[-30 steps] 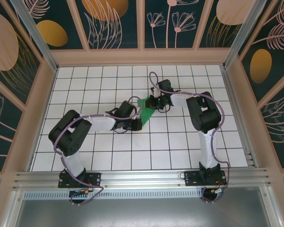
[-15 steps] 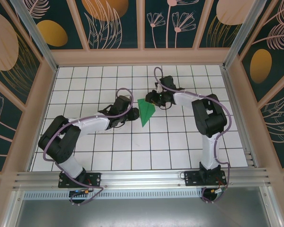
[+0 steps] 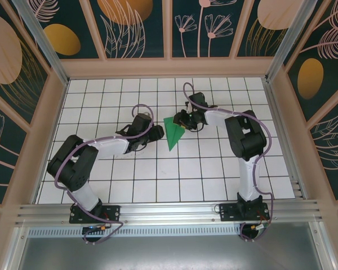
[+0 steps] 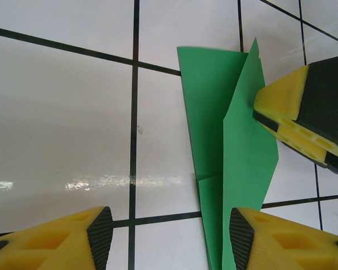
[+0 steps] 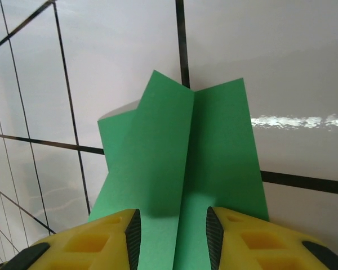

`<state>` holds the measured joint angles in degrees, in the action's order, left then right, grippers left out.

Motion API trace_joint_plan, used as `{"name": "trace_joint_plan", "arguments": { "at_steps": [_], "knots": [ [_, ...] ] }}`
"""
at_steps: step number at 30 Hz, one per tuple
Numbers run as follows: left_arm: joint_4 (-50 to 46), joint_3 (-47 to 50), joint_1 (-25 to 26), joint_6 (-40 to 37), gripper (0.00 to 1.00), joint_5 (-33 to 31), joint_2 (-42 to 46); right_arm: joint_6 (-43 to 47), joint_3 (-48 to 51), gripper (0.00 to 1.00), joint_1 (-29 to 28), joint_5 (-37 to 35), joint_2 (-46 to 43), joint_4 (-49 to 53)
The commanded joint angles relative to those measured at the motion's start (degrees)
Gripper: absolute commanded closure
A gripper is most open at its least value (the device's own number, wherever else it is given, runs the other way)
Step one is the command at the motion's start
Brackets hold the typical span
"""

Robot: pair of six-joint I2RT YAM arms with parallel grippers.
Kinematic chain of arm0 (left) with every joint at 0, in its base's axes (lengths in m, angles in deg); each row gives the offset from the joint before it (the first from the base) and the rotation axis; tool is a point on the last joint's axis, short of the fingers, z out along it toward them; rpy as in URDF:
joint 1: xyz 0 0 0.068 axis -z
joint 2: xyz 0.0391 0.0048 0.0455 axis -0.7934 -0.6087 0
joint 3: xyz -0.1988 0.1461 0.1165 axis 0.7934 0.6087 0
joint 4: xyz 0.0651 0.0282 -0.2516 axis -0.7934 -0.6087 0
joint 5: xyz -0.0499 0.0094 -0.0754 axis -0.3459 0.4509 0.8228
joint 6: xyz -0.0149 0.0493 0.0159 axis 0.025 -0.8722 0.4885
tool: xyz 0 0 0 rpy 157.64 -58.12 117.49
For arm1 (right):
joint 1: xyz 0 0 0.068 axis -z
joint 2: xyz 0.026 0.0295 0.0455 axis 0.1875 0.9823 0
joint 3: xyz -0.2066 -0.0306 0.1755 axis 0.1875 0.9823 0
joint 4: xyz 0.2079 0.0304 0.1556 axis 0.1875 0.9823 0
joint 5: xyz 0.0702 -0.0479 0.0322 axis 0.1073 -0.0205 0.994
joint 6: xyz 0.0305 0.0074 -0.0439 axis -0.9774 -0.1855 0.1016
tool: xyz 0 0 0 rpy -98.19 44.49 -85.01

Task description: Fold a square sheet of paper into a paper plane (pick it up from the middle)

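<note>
- The table (image 3: 214, 169) is a glossy white surface ruled into square tiles by thin black lines.
- A bright green paper plane (image 3: 172, 134) lies on it near the middle, across grid lines, with its slim point toward the near edge.
- One folded wing lifts slightly off the tiles.

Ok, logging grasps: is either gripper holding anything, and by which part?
Nothing looks held: the paper plane lies on the table, left gripper and right gripper both open.

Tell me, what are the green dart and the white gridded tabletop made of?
The paper plane looks like thin matte green paper: sharp creases, overlapping flaps. The table seems glossy and hard, perhaps laminate or tile; it reflects a light streak.
</note>
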<state>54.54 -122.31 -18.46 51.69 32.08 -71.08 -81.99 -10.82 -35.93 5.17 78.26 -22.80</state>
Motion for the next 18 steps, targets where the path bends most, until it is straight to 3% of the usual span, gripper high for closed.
{"name": "trace_joint_plan", "arguments": {
  "at_steps": [1,12,18],
  "knots": [
    [1.27,1.00,-0.54,1.02,0.38,-0.71,0.20,0.06,-1.91,0.63,-0.77,1.80,1.21,0.85],
    [0.76,1.57,-1.57,1.30,0.31,-0.90,1.09,1.01,-2.32,0.67,-1.43,6.51,2.36,-0.35],
    [1.62,2.67,-2.62,1.74,0.20,-0.43,2.53,0.82,-0.49,0.75,-1.42,9.19,2.26,-3.12]
  ]
}}
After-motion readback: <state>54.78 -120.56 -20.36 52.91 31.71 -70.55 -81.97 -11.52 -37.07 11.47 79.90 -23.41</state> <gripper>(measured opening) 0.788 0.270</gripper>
